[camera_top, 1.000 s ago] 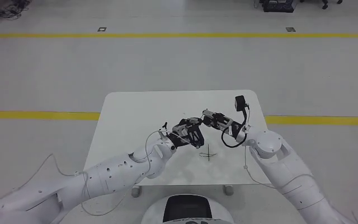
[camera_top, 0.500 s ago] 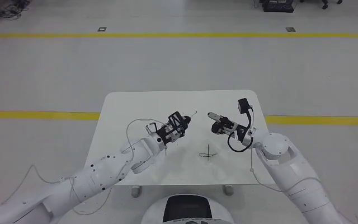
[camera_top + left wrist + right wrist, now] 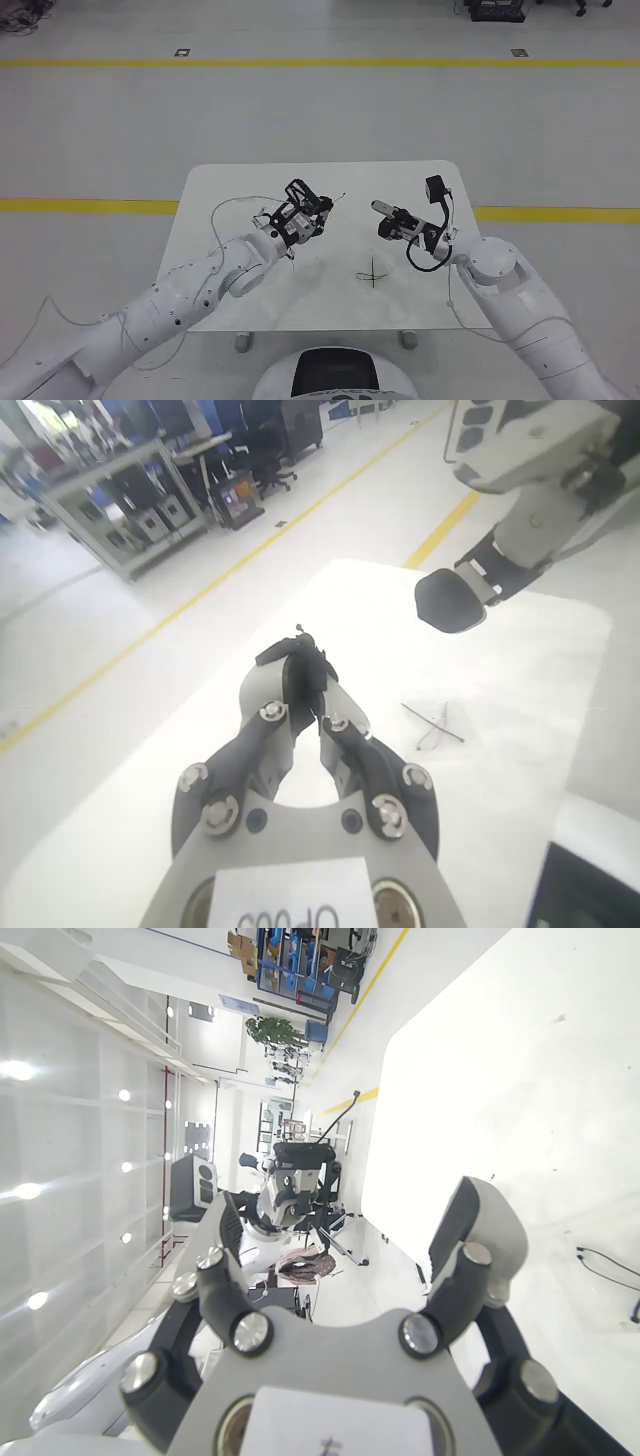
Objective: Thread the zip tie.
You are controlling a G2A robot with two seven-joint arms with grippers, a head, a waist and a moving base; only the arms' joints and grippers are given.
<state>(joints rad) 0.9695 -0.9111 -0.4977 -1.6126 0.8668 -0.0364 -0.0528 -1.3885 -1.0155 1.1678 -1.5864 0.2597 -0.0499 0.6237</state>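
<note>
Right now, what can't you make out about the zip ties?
- Held zip tie: in the left wrist view the left gripper's shut fingers hide all but a tip.
- Same tie, top view: too thin to tell head from tail.
- Loose ties on the table: right wrist view's edge cuts them off; top view too small to count them.

White table (image 3: 400, 180) on a pale floor (image 3: 320, 110) with yellow lines (image 3: 90, 206), black office chair (image 3: 272, 470) beyond.

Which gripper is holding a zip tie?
The left gripper, shut on a black zip tie; the right gripper is open and empty.
</note>
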